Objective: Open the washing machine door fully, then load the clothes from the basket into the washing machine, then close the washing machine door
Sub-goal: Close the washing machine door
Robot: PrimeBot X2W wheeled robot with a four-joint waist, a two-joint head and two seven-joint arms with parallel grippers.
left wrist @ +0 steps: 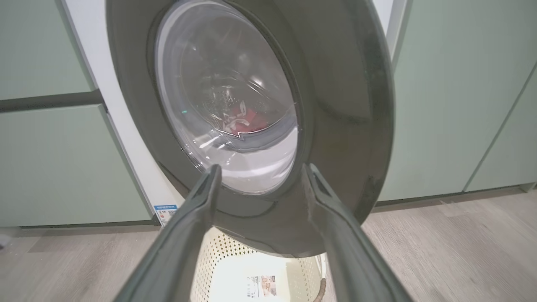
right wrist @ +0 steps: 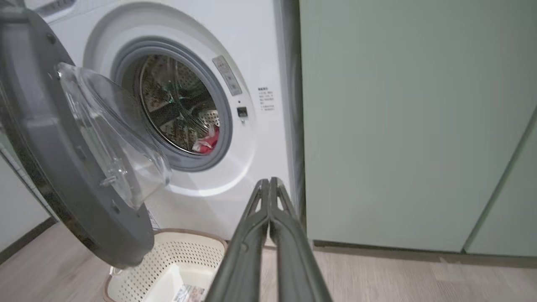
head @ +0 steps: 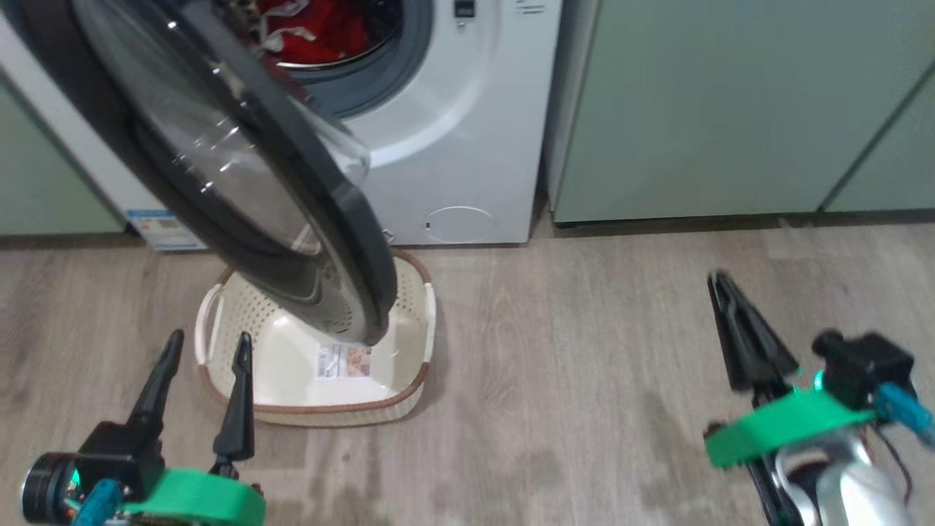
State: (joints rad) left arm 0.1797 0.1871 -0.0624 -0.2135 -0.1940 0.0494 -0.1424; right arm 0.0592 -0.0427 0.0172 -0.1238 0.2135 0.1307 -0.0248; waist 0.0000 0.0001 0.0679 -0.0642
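Washing machine door (head: pixel 241 168): ajar, swung out toward the left, its lower rim hanging above the basket (head: pixel 413 307).
Washing machine (head: pixel 467 146): far centre, between pale green cabinets (head: pixel 730 109); the drum mouth is exposed.
Clothes (head: pixel 321 33): red garment with white trim, lying inside the drum at its lower edge.
Basket: on the wood-look floor (head: pixel 584 365), just in front of the washer; its cream bottom and label sticker (head: pixel 343 360) are visible.
Left gripper (head: pixel 210 337): near left, fingers spread apart, beside the basket's near-left corner and pointing at the door's outer face.
Right gripper (head: pixel 719 281): near right, well apart from the basket, fingers pressed together tip to tip over the floor.
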